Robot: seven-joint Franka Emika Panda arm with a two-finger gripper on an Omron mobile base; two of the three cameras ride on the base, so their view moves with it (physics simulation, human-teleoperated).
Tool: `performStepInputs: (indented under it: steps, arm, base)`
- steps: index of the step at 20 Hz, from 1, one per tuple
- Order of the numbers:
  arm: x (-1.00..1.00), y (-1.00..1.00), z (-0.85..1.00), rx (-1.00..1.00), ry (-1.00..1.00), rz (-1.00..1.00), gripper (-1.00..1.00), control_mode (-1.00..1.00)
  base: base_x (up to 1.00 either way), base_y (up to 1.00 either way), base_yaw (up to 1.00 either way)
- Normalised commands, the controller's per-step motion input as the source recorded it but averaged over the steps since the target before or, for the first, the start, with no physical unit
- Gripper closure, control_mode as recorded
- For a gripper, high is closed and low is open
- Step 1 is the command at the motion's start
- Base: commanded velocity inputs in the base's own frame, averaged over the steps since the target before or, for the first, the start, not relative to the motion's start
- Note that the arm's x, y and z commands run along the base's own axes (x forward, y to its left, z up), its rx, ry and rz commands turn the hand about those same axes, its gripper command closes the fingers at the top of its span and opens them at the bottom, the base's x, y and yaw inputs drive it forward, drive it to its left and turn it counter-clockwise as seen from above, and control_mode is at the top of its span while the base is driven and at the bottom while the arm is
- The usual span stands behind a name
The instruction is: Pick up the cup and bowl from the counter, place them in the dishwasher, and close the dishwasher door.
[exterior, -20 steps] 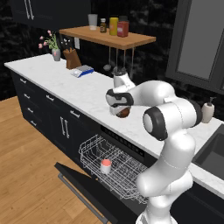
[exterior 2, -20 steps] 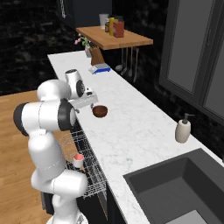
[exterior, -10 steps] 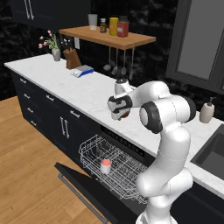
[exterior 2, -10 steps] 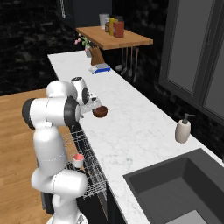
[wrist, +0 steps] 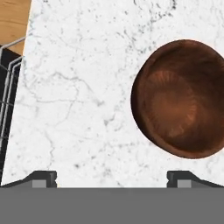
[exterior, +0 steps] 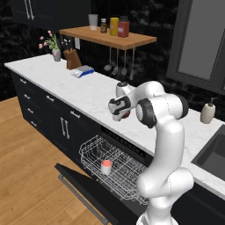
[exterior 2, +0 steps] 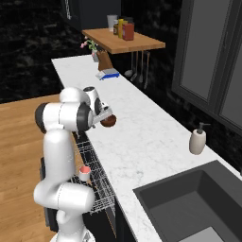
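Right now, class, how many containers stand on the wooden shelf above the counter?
4, in a row on the wooden shelf: a pale tumbler, a small dark jar, a yellow jar, then a red jar. Others could be hidden behind them.

No text, label or number can be read anywhere.

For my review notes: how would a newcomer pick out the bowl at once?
Start at the long white marble counter and find the stretch above the open dishwasher. The bowl sits there near the front edge, under the open tool. It is the one small, round, glossy dark-brown dish.
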Motion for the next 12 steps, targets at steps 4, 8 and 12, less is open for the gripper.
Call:
performStepInputs:
  steps: [4, 8, 12]
  arm:
    - [0.48, 0.00, -0.05, 0.00, 0.00, 0.10, -1.00, -1.00]
    - [0.42, 0.00, -0.15, 0.00, 0.00, 0.10, -1.00, -1.00]
    - [0.31, 0.00, -0.29, 0.00, 0.00, 0.10, -1.00, -1.00]
  base:
    - [0.00, 0.00, 0.00]
    - [0.00, 0.00, 0.00]
    - [0.00, 0.00, 0.00]
